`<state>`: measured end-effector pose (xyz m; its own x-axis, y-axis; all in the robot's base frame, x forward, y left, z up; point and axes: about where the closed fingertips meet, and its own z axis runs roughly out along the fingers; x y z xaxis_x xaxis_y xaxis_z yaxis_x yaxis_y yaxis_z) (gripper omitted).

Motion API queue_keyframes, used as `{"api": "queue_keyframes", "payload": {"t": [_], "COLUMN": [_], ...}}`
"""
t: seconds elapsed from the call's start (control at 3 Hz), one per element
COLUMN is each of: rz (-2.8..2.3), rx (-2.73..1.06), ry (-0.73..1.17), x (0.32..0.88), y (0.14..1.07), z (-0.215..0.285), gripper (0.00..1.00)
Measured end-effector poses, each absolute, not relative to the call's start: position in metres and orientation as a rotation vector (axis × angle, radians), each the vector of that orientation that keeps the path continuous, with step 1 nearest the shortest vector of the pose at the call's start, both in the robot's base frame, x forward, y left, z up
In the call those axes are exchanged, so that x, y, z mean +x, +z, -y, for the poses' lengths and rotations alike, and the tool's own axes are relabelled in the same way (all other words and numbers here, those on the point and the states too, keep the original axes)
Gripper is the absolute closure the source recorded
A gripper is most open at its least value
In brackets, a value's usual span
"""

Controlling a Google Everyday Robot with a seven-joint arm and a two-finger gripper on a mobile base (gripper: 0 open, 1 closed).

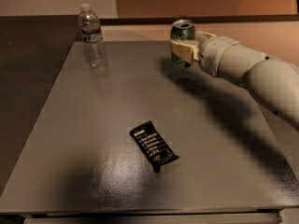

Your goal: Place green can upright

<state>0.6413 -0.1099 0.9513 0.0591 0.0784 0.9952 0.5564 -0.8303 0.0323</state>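
The green can (181,33) is upright, dark green with a shiny silver top, held above the far right part of the grey table (140,106). My gripper (183,50) comes in from the right on a pale arm and is shut on the can's middle, its cream fingers (180,49) wrapped across the can's body. The can's base seems to hang a little above the table surface; its shadow falls on the table below and to the right.
A clear plastic water bottle (92,37) stands upright at the table's far left. A flat black snack wrapper (153,145) lies near the middle front. My arm (252,73) spans the right side. The table's front edge (140,211) is near the bottom.
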Motion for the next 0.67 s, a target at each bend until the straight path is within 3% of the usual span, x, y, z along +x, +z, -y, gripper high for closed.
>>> {"api": "queue_keyframes", "payload": {"t": [0.67], "rz": [0.519], "rx": [-2.066], "ry": [-1.765], "x": [0.654], "y": [0.913], "z": [0.116], "gripper": [1.0]}}
